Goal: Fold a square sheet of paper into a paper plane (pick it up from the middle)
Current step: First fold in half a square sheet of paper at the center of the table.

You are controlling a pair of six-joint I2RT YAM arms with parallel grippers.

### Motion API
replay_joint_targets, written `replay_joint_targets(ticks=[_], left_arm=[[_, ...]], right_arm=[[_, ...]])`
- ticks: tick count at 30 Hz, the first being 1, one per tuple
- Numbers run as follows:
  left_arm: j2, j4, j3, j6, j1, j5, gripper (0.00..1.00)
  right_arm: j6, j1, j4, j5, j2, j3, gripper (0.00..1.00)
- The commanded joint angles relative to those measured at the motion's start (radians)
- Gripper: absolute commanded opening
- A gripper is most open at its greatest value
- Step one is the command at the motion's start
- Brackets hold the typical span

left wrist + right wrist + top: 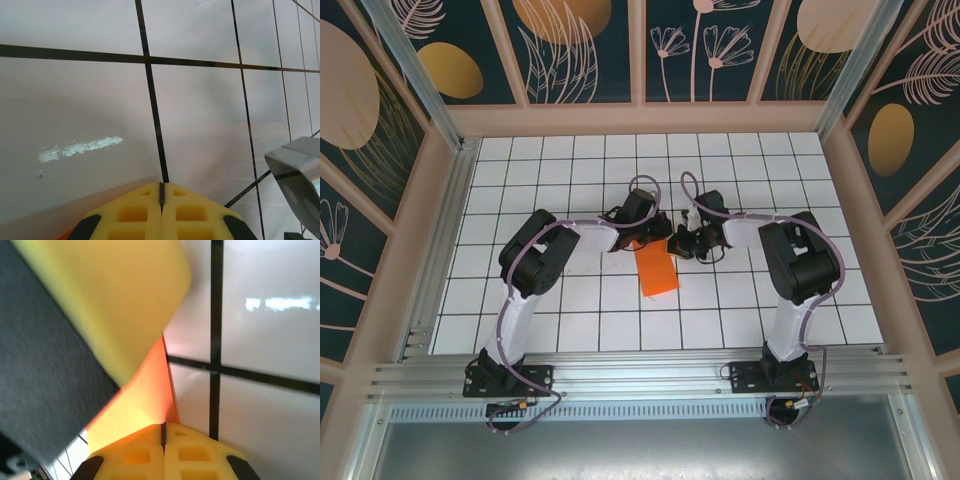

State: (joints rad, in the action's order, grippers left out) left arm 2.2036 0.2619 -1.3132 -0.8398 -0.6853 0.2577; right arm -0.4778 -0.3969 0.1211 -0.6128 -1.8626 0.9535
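Two converging, closed, left claw (161, 194), right claw (163, 432)

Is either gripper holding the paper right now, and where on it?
Cannot be told. Both the left gripper and right gripper are shut at the far end of the orange paper, but no pinch is plainly visible.

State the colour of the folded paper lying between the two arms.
The paper is bright orange, seen best in the top external view.
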Motion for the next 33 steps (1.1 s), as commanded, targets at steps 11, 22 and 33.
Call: replay_joint_targets(ticks=[11,22,33], left_arm=[[0.065,-0.136,0.068,-0.004,0.019,-0.059,0.00],[-0.018,-0.236,-0.099,0.019,0.020,-0.018,0.08],[-0.355,-0.264,0.064,-0.051,0.120,-0.108,0.44]], right_arm=[[0.013,-0.011,0.134,-0.090,0.233,-0.277,0.05],[0.022,-0.014,0.220,0.078,0.402,-0.220,0.18],[0.045,-0.088,0.188,0.287,0.301,-0.069,0.51]])
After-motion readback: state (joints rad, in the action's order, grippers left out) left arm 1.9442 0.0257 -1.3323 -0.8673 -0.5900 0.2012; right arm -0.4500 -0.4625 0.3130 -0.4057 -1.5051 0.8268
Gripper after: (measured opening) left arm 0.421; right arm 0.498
